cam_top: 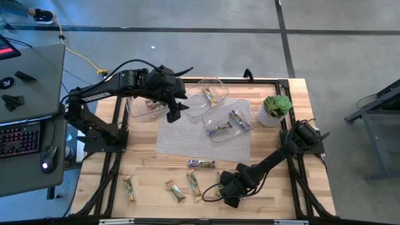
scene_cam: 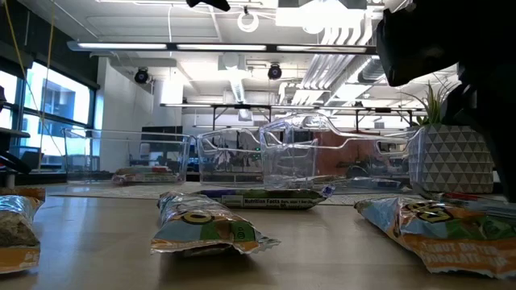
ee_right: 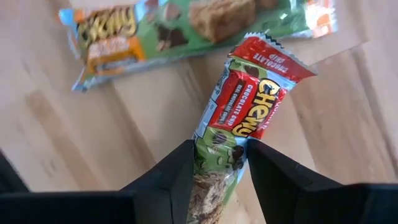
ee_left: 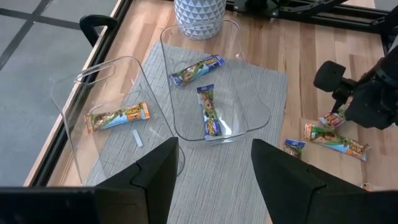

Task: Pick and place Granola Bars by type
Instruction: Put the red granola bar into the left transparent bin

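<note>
My right gripper (cam_top: 223,187) is near the table's front edge, shut on a red-and-green granola bar (ee_right: 245,106). This bar also shows in the left wrist view (ee_left: 333,118). My left gripper (ee_left: 211,168) is open and empty, hovering high over the mat, to the right of the left clear tub (cam_top: 145,107). Three green-tan bars (cam_top: 129,187) (cam_top: 175,189) (cam_top: 194,183) and a purple bar (cam_top: 201,164) lie flat on the wood. The right tub (ee_left: 249,112) holds two purple bars (ee_left: 209,112). The middle tub (ee_left: 68,118) holds a green-tan bar (ee_left: 118,116). My right gripper (ee_right: 219,146) pinches the red-and-green bar by its two long sides (ee_right: 214,140), at its green half, between the two fingers. The red end (ee_right: 270,62) sticks out past the fingertips. Whether the bar is clear of the table, I cannot tell.
A grey mat (cam_top: 200,140) lies under the tubs. A potted plant in a white pot (cam_top: 275,109) stands at the far right. Another green-tan bar (ee_right: 186,28) lies just beyond the held bar. A desk with a keyboard (cam_top: 19,137) stands to the table's left.
</note>
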You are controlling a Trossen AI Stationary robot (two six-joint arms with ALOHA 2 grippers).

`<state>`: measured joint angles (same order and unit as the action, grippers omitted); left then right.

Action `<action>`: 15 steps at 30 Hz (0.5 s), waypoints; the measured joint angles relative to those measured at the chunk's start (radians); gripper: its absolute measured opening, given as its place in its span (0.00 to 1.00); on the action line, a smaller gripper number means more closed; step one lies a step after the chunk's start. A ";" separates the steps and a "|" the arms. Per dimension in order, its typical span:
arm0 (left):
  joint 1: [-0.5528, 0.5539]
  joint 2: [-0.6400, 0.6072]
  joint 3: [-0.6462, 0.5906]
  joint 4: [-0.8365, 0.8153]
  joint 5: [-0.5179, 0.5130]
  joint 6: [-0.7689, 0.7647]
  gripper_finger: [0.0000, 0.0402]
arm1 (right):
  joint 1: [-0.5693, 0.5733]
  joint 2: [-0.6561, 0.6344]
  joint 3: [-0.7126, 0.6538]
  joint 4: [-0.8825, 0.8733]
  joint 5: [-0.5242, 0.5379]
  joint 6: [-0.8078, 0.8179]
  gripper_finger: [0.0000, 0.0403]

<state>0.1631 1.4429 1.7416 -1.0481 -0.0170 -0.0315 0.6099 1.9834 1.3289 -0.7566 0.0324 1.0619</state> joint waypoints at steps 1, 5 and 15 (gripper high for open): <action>0.000 0.000 0.000 0.000 0.000 0.000 0.49 | 0.000 0.000 0.000 0.004 -0.001 0.004 0.34; 0.000 0.000 0.000 0.000 0.000 0.000 0.49 | 0.000 0.001 -0.001 0.020 -0.027 -0.006 0.34; 0.000 0.000 0.000 0.004 -0.001 0.023 0.49 | -0.001 0.001 -0.001 0.034 -0.040 -0.041 0.20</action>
<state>0.1635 1.4432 1.7416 -1.0446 -0.0177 -0.0089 0.6090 1.9842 1.3277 -0.7231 -0.0080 1.0207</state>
